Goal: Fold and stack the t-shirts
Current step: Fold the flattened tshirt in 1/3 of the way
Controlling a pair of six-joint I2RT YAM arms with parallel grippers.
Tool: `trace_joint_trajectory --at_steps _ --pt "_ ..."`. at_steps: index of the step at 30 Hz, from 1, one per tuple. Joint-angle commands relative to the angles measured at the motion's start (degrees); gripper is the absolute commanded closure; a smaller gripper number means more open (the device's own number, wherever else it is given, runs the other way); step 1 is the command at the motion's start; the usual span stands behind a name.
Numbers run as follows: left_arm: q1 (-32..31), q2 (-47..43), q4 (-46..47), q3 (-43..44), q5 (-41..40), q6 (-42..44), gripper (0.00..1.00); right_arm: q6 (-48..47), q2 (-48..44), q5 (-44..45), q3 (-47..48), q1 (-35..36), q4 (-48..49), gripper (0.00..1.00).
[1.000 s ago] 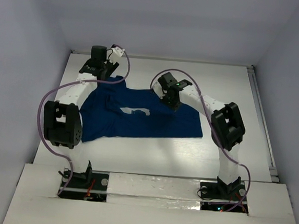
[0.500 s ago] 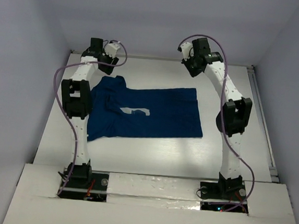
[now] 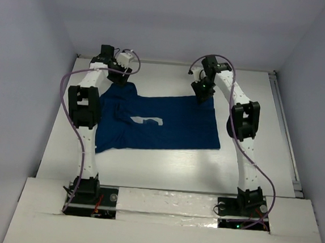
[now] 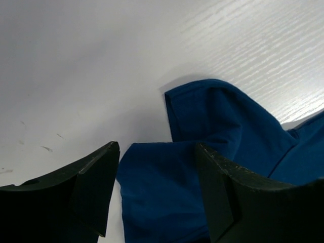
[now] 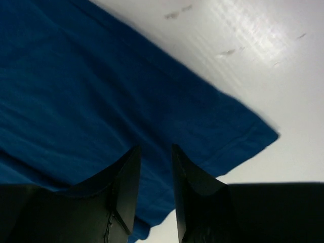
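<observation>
The navy t-shirt [image 3: 173,131] lies spread on the white table [image 3: 250,157], with its pale chest graphic [image 3: 148,121] facing up. My left gripper [image 3: 123,74] hangs open over the shirt's far-left sleeve. In the left wrist view the folded sleeve [image 4: 217,116] lies below and between the spread fingers [image 4: 96,177], and nothing is held in the left gripper [image 4: 157,149]. My right gripper [image 3: 201,92] hovers over the shirt's far-right corner. In the right wrist view that gripper [image 5: 156,149] stands open a little, with the cloth [image 5: 101,101] and its hemmed corner [image 5: 253,134] under it.
White walls close in the table at the left, back and right. A metal rail [image 3: 285,132] runs along the table's right edge. Both arm bases [image 3: 85,191] [image 3: 246,204] sit at the near edge. Bare tabletop [image 4: 101,61] lies beyond the sleeve.
The right arm left the shirt's middle, swung up to the back, then came down over the far-right corner with its jaws now open. The left arm stretched out toward the far-left sleeve.
</observation>
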Motion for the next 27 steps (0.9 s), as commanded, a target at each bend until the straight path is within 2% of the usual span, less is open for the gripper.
trace_joint_trajectory --at_steps 1,3,4,6,10,15,17,20,22,23,24,25,27 --pt "-0.06 -4.09 -0.61 -1.69 1.5 -0.09 0.42 4.65 -5.46 0.49 -4.76 -0.67 0.11 0.67" --pt "0.47 -5.4 0.44 -3.1 1.24 -0.53 0.43 5.44 -9.75 2.78 -9.07 -0.67 3.6 0.78" --pt "0.47 -7.67 2.45 -5.28 0.97 -1.22 0.43 5.53 -12.04 3.13 -15.01 -0.67 5.37 0.83" --pt "0.47 -10.67 4.57 -8.1 1.06 -1.67 0.44 5.45 -18.26 4.36 -20.06 -0.67 8.19 1.0" --pt "0.47 -21.29 9.67 -16.54 5.0 -1.67 0.56 3.87 -25.57 4.36 -30.61 -0.67 11.53 1.0" --pt "0.47 -28.43 9.77 -26.38 7.64 2.1 0.65 2.02 -28.93 4.01 -41.24 0.56 12.6 1.0" --pt "0.47 -31.24 9.85 -30.24 8.35 3.07 0.64 0.88 -27.97 3.84 -42.75 2.22 11.63 1.0" --pt "0.47 -34.06 12.22 -34.73 7.83 3.69 0.51 0.26 -27.36 4.19 -45.65 3.98 12.07 1.0" --pt "0.47 -34.15 8.83 -35.27 10.09 5.61 0.59 0.35 -27.0 4.1 -46.44 5.13 12.07 1.0" --pt "0.47 -33.98 7.23 -35.19 11.42 6.23 0.74 0.44 -26.65 3.93 -46.54 5.83 12.07 1.0" --pt "0.47 -33.8 5.74 -35.45 12.47 6.85 0.8 0.52 -26.39 3.92 -46.45 5.83 11.98 1.0" --pt "0.47 -33.71 4.07 -36.67 13.88 7.9 0.82 0.79 -26.12 3.92 -46.27 6.36 12.07 1.0" --pt "0.47 -33.89 4.4 -38.95 13.63 8.09 0.8 0.79 -25.34 3.92 -46.01 6.36 11.98 1.0"
